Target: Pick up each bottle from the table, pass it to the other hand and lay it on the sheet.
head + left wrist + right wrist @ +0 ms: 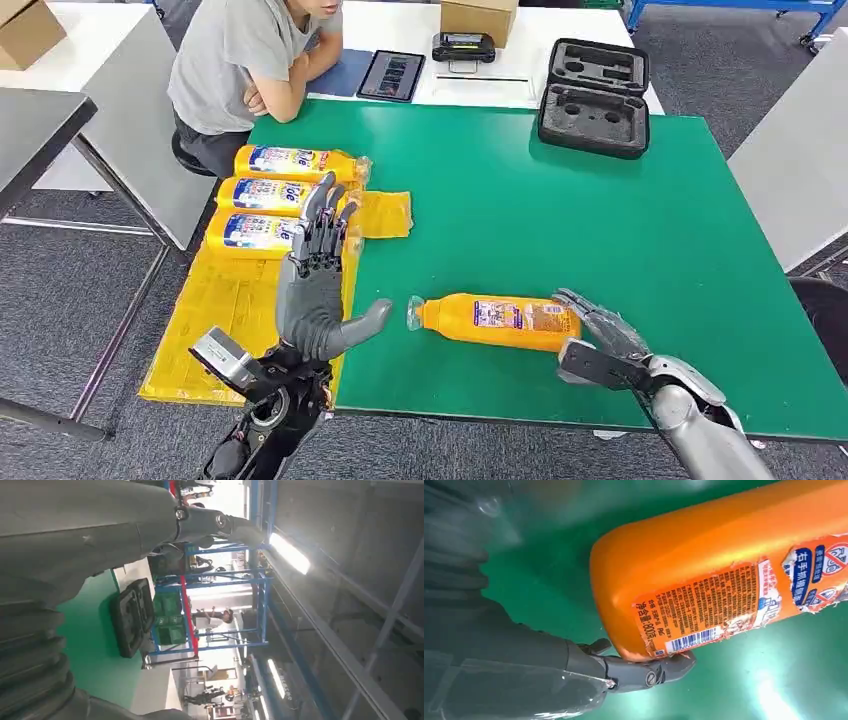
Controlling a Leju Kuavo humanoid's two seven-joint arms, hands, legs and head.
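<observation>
Right hand [600, 335]: fingers open beside the base of the orange bottle [497, 321] lying on the green table [600, 220].
Left hand [318, 290]: open, empty, just beyond the cap.
Risk: gripping only the end could let the bottle tip or slip during handover.

High head view; two close wrist views

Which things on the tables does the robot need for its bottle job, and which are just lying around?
For the job:
orange bottle at the right hand
left hand, open
yellow sheet
three bottles already lying on the sheet

Just lying about:
black foam case
tablet
cardboard box
black device
</observation>
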